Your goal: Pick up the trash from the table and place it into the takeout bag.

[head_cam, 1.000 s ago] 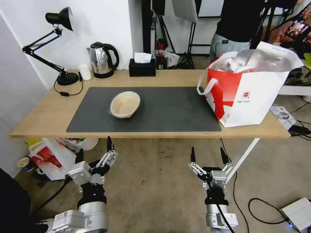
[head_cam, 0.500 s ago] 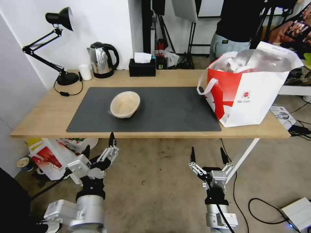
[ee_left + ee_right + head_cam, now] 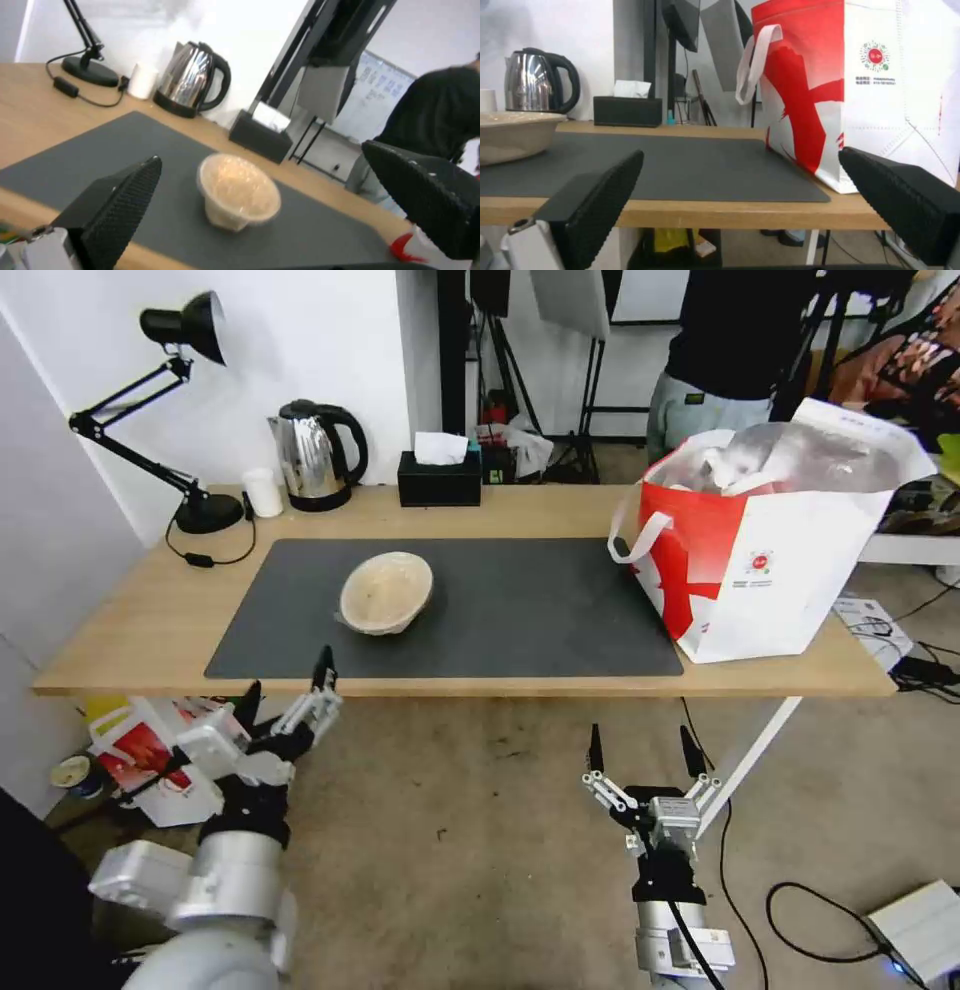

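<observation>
The trash in sight is a tan film-covered bowl (image 3: 385, 592), tilted on the dark grey mat (image 3: 520, 610) of the light-wood table (image 3: 130, 620). In the left wrist view the bowl (image 3: 240, 191) lies ahead, framed between the two black fingers (image 3: 115, 210). My left gripper (image 3: 287, 678) is open at the table's front edge, short of the bowl and to its near left. The takeout bag (image 3: 760, 540), white with a red panel, stands open at the table's right end. My right gripper (image 3: 641, 740) hangs open below the front edge, facing the bag (image 3: 880, 93).
A desk lamp (image 3: 190, 420), a steel kettle (image 3: 315, 455), a small white cup (image 3: 263, 492) and a black tissue box (image 3: 438, 478) line the table's back. A person (image 3: 740, 360) stands behind the bag. A smaller bag (image 3: 150, 750) sits under the table; cables lie on the floor.
My left arm has risen and swung left, bringing its open gripper up to the table's front edge. The right arm, the bowl and the bag have not moved.
</observation>
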Controlling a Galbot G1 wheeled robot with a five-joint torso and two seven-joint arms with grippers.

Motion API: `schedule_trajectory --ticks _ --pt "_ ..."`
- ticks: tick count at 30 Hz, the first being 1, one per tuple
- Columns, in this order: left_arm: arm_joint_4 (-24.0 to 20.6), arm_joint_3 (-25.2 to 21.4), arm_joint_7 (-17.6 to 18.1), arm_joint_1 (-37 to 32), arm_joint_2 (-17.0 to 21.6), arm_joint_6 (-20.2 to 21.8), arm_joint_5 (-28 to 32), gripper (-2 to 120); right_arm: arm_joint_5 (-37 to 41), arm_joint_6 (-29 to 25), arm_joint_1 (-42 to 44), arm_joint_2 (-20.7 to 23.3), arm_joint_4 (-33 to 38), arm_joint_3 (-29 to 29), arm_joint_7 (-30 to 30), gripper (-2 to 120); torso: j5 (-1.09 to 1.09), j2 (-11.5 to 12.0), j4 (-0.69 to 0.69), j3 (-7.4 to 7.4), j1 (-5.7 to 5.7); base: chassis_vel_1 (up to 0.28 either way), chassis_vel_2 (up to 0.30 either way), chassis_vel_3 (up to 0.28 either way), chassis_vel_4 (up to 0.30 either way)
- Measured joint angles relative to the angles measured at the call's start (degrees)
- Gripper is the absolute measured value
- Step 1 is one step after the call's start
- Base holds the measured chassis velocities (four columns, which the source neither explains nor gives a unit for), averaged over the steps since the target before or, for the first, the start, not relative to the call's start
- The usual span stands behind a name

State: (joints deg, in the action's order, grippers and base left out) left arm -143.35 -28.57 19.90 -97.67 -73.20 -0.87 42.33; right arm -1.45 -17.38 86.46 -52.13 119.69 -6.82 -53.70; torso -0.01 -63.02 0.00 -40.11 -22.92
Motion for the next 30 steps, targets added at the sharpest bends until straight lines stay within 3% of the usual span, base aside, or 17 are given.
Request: schedule_trajectory --ticks 4,6,10,21,30 --pt "0.0 -1.7 1.4 3.4 1.7 1.4 5.6 100 0.0 0.0 0.0 0.0 0.0 0.0 0.0 100 0.0 0.0 0.0 0.0 0.0 0.0 0.0 0.0 0.0" --pt "0.0 -3.4 3.2 7.1 4.1 3.5 13.2 100 0.0 0.0 0.0 0.0 0.0 0.0 0.0 100 -0.01 0.0 0.0 0.0 0.0 0.0 0.0 0.0 0.0" --pt "0.0 -4.4 4.6 10.6 6.2 4.6 19.3 100 0.0 0.0 0.0 0.0 0.0 0.0 0.0 100 0.0 0.0 -0.01 0.0 0.0 0.0 0.0 0.0 0.0" --pt "0.9 -4.1 6.2 17.2 7.9 6.0 30.5 100 0.0 0.0 0.0 0.0 0.0 0.0 0.0 100 0.0 0.0 0.0 0.0 0.0 0.0 0.0 0.0 0.0" --pt "3.0 -3.5 8.0 23.7 8.0 8.7 43.2 100 0.0 0.0 0.0 0.0 0.0 0.0 0.0 100 0.0 0.0 0.0 0.0 0.0 0.0 0.0 0.0 0.0"
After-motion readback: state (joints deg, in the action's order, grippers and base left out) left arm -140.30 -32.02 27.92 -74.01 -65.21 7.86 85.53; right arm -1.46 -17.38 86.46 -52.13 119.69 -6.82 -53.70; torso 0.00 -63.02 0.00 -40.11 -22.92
